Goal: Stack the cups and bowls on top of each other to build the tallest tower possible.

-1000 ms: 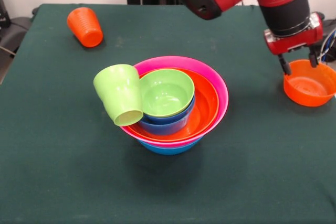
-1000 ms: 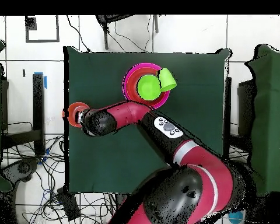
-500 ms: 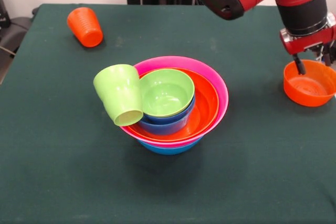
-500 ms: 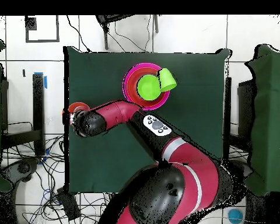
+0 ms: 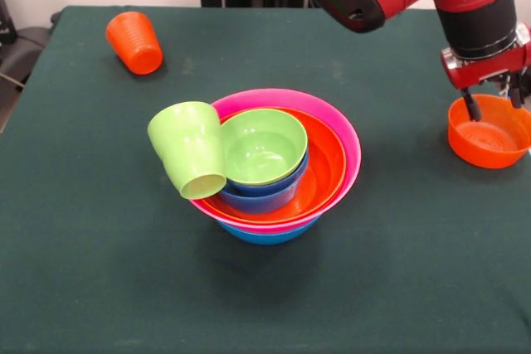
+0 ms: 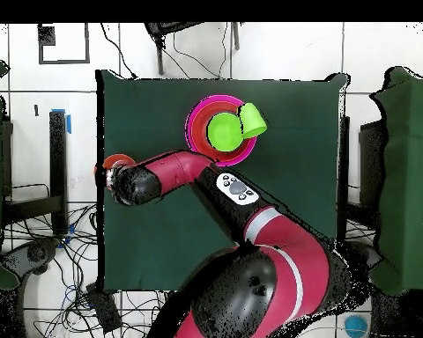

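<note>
We find the gripper positioned over the small orange bowl at the table's edge, its fingers spread wide with one tip over the bowl's inside and the other near the far rim; nothing is held. Against the picture of a second ago, the arm has shifted sideways toward the table's edge and settled, with almost no motion over the last half second, so we judge the approach finished and a grasp of the bowl's wall to be the step in hand. The tower stands unchanged at mid-table: large blue, pink and orange bowls nested as the base, a smaller blue bowl inside them and the lime-green bowl on top. The lime green cup leans tilted against the tower's rim, mouth toward the camera, not properly stacked. The orange cup lies well apart on the far corner, untouched. In the overhead view the arm covers most of the orange bowl. Three pieces remain to be placed.
</note>
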Action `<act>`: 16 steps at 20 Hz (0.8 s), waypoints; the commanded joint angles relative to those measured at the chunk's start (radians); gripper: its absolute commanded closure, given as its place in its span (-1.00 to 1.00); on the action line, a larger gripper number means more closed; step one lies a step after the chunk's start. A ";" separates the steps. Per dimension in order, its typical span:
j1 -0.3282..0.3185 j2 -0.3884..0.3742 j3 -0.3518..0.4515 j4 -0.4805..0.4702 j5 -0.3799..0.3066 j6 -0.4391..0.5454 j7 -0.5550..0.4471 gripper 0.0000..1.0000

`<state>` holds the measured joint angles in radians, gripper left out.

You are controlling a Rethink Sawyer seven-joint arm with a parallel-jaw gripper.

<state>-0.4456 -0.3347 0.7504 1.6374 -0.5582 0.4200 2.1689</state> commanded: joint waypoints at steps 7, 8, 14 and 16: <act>0.070 -0.020 -0.150 -0.117 -0.076 -0.034 0.009 -1.00; 0.071 -0.017 -0.151 -0.119 -0.075 -0.035 0.007 -1.00; 0.076 -0.014 -0.163 -0.127 -0.065 -0.039 -0.003 -1.00; 0.076 -0.019 -0.165 -0.126 -0.064 -0.038 -0.005 -1.00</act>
<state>-0.3893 -0.3424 0.6674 1.5929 -0.5634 0.4198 2.1689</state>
